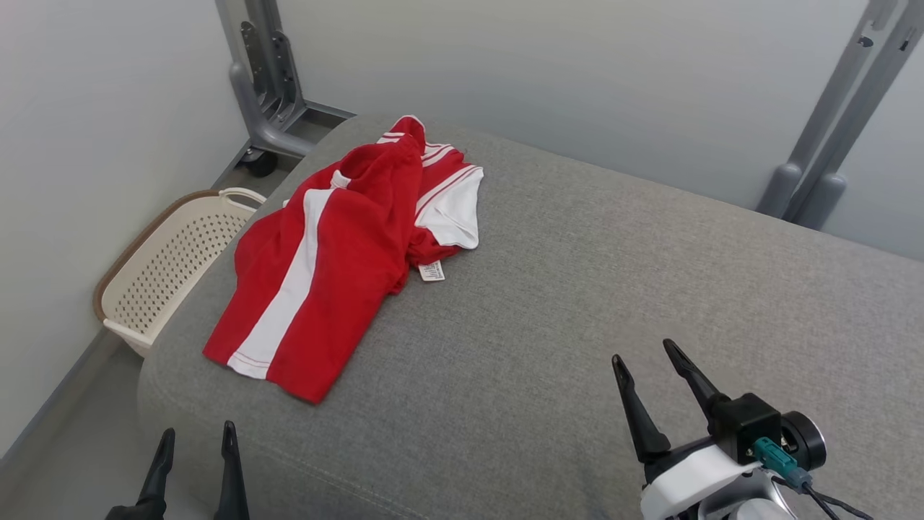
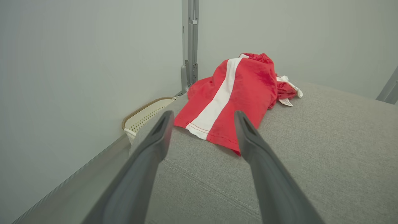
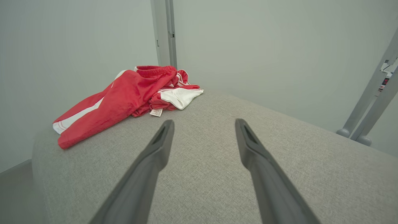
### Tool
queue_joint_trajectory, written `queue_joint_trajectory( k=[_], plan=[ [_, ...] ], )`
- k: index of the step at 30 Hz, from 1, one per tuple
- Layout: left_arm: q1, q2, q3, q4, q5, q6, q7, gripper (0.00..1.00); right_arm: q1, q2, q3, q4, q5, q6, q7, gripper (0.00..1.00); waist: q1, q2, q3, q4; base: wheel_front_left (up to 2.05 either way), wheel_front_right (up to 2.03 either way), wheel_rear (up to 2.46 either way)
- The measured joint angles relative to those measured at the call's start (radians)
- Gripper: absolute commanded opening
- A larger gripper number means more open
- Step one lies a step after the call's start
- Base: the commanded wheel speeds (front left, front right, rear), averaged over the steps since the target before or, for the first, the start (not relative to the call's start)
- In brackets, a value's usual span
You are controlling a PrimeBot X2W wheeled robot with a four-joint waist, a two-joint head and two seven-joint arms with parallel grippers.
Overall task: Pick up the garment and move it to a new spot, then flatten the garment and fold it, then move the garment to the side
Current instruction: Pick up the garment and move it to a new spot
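Left gripper (image 1: 198, 430): fingers spread, with nothing between them.
Left gripper, cut off: just the upper lengths of the two dark fingers rise from the bottom edge of the head view. The wrist and arm fall outside it.
Left gripper, pose: low at the near left corner of the cushion, fingers pointing up the head view toward the garment and well short of its near hem.
Right gripper (image 1: 642, 352): open about as wide and holding nothing.
Right arm, pose: fingers lean up and to the left over bare cushion, well apart from the garment. The black wrist block with its teal connector (image 1: 769, 453) shows, and the pale forearm is cut by the bottom edge.
Garment (image 1: 346, 245): red cloth with a broad white stripe, lying rumpled on the far left part of the cushion. One panel lies fairly flat toward the near side.
Garment, hard to read: the far end is bunched into red and white folds, and their layering cannot be made out.
Care tag (image 1: 432, 271): small and white, sticking out at the garment's right edge.
Cushion (image 1: 613, 253): a grey woven surface.
Basket (image 1: 173, 260): cream, perforated, with a brown rim. It stands on the floor to the left, its right side hidden behind the cushion's edge.
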Motion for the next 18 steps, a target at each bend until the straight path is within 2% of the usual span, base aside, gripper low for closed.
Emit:
queue_joint_trajectory(
  k=[9, 18],
  plan=[
    [0.001, 0.000, -0.007, 0.007, 0.002, 0.017, 0.000, 1.00, -0.003, 0.000, -0.006, 0.006, 0.000, 0.000, 0.000, 1.00, 0.0000, 0.0000, 0.003, 0.017, 0.00, 0.00, 0.00],
    [-0.022, 0.005, -0.005, -0.003, -0.010, 0.029, 0.044, 1.00, -0.002, 0.000, -0.017, 0.003, -0.002, 0.000, 0.000, 1.00, 0.0000, 0.0000, 0.008, -0.025, 0.00, 0.00, 0.00]
  ],
)
